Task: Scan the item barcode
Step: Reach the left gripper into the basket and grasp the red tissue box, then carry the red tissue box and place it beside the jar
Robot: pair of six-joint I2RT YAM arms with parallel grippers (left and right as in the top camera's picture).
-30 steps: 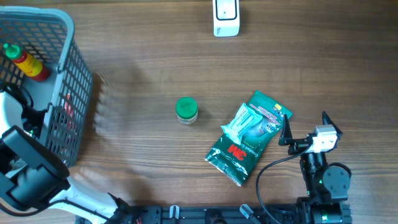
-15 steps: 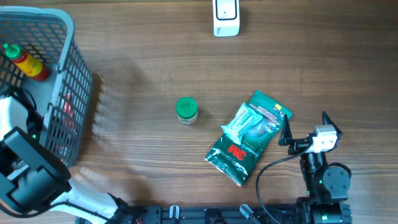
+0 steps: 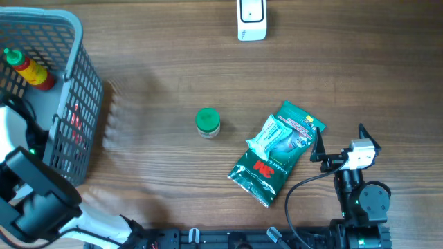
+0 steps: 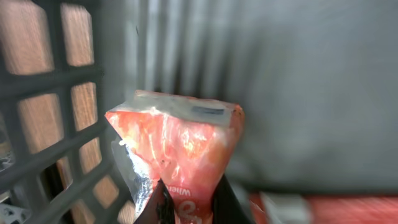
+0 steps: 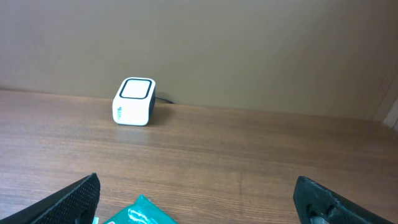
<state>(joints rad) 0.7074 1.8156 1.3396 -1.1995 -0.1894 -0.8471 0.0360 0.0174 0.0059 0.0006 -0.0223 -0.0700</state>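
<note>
two arms work at a wooden counter (image 3: 159, 62). the left tool (image 4: 189, 199) is down inside the grey basket (image 3: 86, 104) at the counter's left end, its dark fingers (image 4: 160, 204) pinched tight on the lower edge of an orange-red packet (image 4: 180, 146). the packet is see-through plastic with a clear sealed strip along its top, and it stands close to the basket's mesh wall, with wood showing through the openings. the picture from that wrist is blurred, so its print cannot be read.

the right tool (image 5: 198, 198) stands wide open and empty near the counter's front right, raised well above the counter beside a green 3m packet (image 3: 277, 153) that lies flat. a green-lidded jar (image 3: 207, 122) stands just left of that packet. the white scanner (image 3: 251, 19) sits at the far edge, well apart from both tools. a red sauce bottle (image 3: 28, 69) lies in the basket's far corner.
</note>
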